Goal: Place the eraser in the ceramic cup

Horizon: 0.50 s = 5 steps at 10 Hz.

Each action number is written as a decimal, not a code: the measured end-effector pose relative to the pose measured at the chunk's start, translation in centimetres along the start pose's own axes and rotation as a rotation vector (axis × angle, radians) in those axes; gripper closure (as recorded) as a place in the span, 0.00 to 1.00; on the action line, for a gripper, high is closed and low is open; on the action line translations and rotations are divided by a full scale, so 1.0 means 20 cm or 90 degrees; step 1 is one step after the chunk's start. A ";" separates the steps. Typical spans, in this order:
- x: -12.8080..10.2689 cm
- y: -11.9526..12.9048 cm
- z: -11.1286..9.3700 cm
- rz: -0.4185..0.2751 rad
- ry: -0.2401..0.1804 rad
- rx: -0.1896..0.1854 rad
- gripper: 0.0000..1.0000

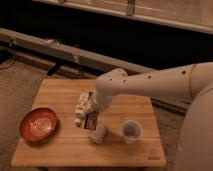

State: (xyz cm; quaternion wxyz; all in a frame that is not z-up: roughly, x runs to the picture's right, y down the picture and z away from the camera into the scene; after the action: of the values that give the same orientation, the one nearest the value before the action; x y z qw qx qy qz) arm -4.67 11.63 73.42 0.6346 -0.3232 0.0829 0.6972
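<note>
The eraser (91,120) hangs tilted at the tip of my end effector (94,110), which is pressed together on its upper end. The pinch itself is hard to make out against the pale wrist. I cannot tell whether the eraser's lower end touches the table (60,150). A white bottle (79,111) lies just beside it, and a pale block (98,134) lies just below it in my view. The ceramic cup (131,131) stands near, apart from both. An orange bowl (39,124) sits well apart. The arm is cut off at the frame's edge.
</note>
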 end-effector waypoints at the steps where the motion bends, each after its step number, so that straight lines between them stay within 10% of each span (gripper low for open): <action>1: -0.02 -0.05 -0.04 0.005 -0.010 -0.009 1.00; 5: -0.08 -0.17 -0.24 -0.006 -0.036 -0.038 1.00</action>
State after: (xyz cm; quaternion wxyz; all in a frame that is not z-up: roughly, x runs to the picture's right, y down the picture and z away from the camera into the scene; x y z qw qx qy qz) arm 0.22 8.43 71.58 0.6301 -0.3223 0.0426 0.7052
